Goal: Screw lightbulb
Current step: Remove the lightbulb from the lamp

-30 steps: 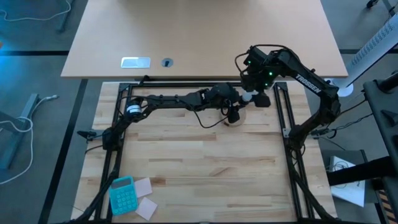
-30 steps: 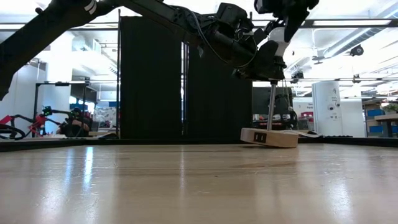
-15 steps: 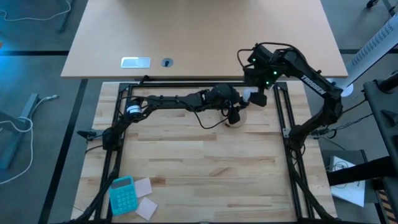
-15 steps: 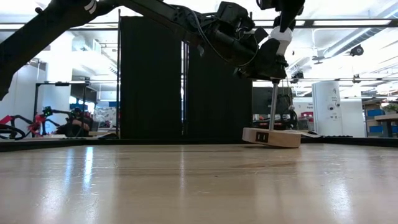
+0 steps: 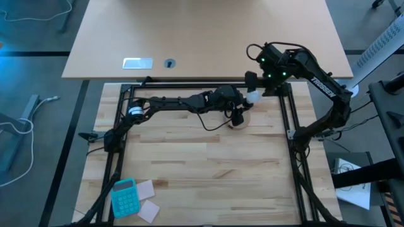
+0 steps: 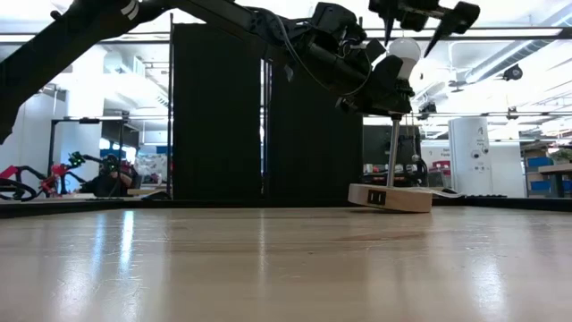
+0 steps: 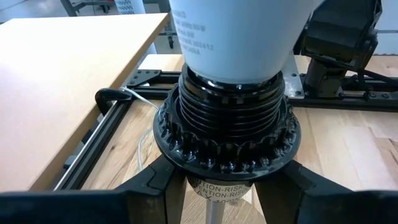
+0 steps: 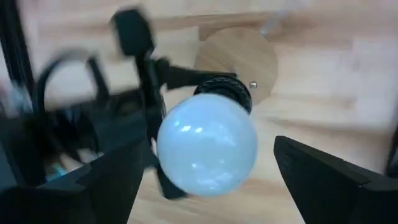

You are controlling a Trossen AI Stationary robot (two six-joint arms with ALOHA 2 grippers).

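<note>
**High view: bulb seated, right jaws released**

High view shows the right gripper (image 5: 260, 80) spread wide, empty, just above the glossy white globe lightbulb (image 5: 254, 97). The bulb sits in the ribbed black socket (image 7: 227, 134), which the left gripper (image 5: 236, 115) clamps. To finish well, I judge the left should keep the socket steady on the round wooden disc stand (image 6: 390, 197) while the right regrips squarely. Socket lettering reads only partly: "RISK".

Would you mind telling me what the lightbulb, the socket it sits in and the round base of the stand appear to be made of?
The lightbulb looks like glossy white glass or plastic: small bright highlights sit on its globe.

The socket looks like black moulded plastic, with ridged threads and a toothed collar.

The round base looks like pale unpainted wood, its light tan matching the table; the blur hides any grain.
</note>
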